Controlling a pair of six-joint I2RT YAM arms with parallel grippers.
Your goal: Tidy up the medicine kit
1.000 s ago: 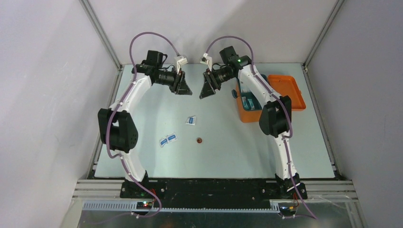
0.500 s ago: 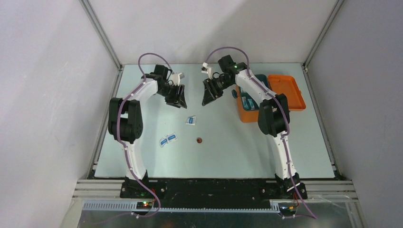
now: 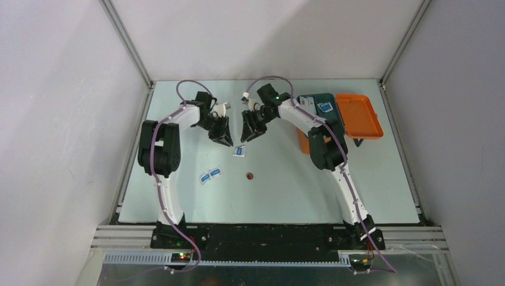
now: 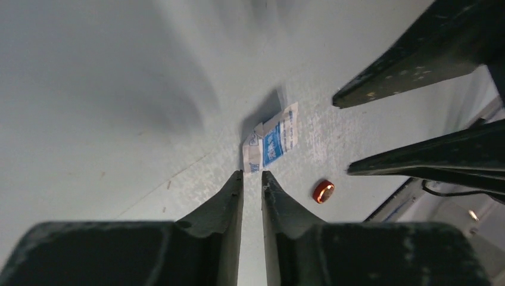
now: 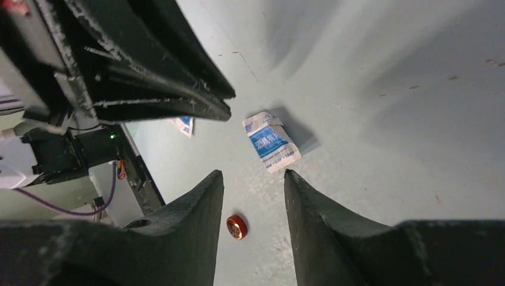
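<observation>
Orange plastic medicine kit [image 3: 356, 116] sits open at the far right of the surface [image 3: 286, 196]; only the top camera shows it. Wrist cameras show a crinkly blue-and-white packet [image 4: 271, 140] and a small round red thing [image 4: 323, 191] up close. Left fingers [image 4: 226, 208] are nearly together and right fingers [image 5: 196, 214] are wider apart. Both hold nothing.

The bench [image 4: 119, 89] is matt, faintly scuffed and speckled. The sachet [image 4: 271, 140] looks like crinkled, slightly glossy printed paper. The left fingers [image 4: 229, 202] are matt black plastic, rough-edged. The medicine kit [image 3: 357, 116] is smooth orange plastic.
</observation>
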